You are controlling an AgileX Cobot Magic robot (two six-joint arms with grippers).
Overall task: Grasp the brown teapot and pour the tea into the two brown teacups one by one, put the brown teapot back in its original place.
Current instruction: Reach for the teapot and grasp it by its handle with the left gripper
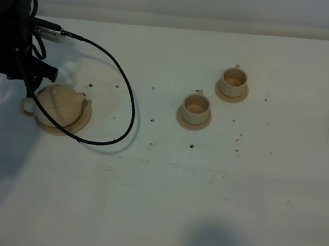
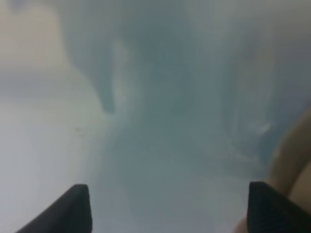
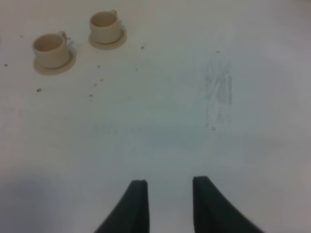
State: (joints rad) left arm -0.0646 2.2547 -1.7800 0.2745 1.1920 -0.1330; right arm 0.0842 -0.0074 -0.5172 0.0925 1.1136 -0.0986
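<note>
High view: shows the brown teapot (image 1: 57, 108) sitting on the wide saucer (image 1: 84, 123) at the left of the frame, lid on. Shows the left arm (image 1: 10, 30) just above it, not holding it yet. Shows the lower teacup (image 1: 196, 109) and the upper teacup (image 1: 234, 82) on their small saucers near the middle, well apart from the pot. Also shows a black cable (image 1: 127, 103) looping past the pot's right side. Could catch the pot or drag on it during the lift. Could also lose the lid when tipping, or miss such small cups and wet the table (image 1: 203, 201).

Left wrist view: very blurry. Shows the left gripper (image 2: 169, 187) with its fingers wide apart and nothing between them, which cannot be made out from up high. Shows a tan curve at the right edge, likely the pot, so off to one side. Could slip off the round pot if closed from there. Shows no cups.

Right wrist view: shows the right gripper (image 3: 170, 180) with fingers a little apart, holding nothing, over bare table. Shows both cups at the upper left. Shows no teapot at all.
</note>
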